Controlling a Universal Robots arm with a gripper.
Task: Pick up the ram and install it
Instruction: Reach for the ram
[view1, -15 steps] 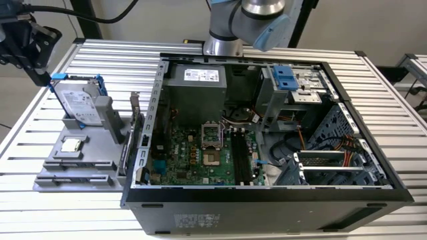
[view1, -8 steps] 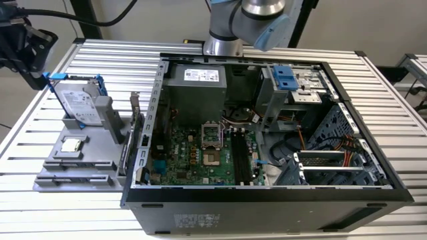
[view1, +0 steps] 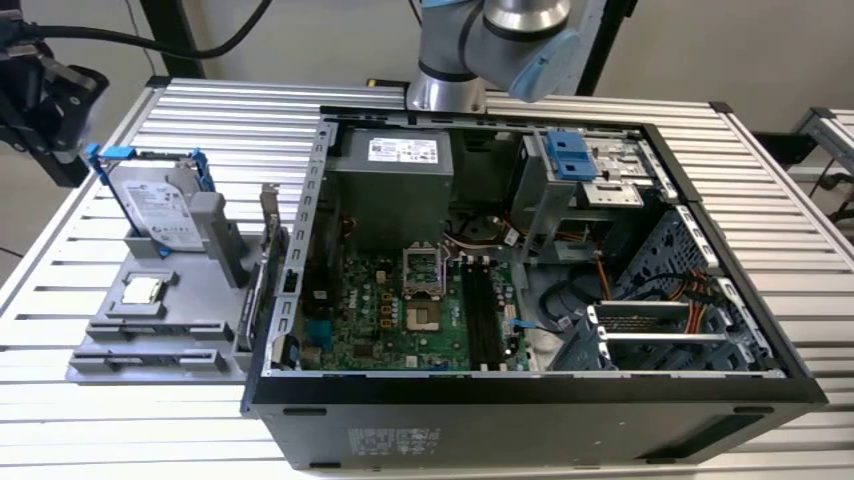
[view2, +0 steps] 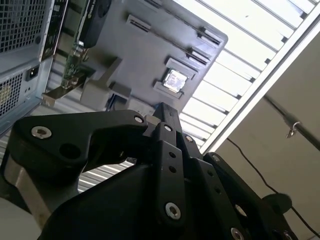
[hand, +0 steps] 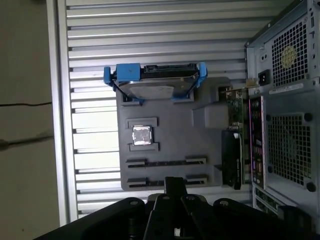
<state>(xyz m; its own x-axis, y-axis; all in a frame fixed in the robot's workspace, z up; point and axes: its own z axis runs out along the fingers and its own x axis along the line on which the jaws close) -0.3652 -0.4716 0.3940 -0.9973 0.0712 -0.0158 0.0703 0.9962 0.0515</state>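
My gripper (hand: 175, 184) hangs high over the grey parts tray (hand: 205, 135), and its black fingers (view2: 165, 114) are pressed together with nothing seen between them. In the exterior view the gripper (view1: 56, 150) is a dark shape at the upper left, above and beyond the tray (view1: 100, 345). The ram is in view. Two long narrow holders (hand: 165, 162) on the tray each hold a thin ram stick, nearest to my fingertips in the first wrist view. The black memory slots (view1: 478, 310) lie on the motherboard inside the open case (view1: 534, 400).
On the tray stand a silver hard drive in blue brackets (view1: 158, 205), a small square CPU chip (hand: 141, 135) and an upright expansion card (view1: 274, 255). The case's metal wall (view1: 300, 240) borders the tray. The arm's base (view1: 447, 90) is behind the case.
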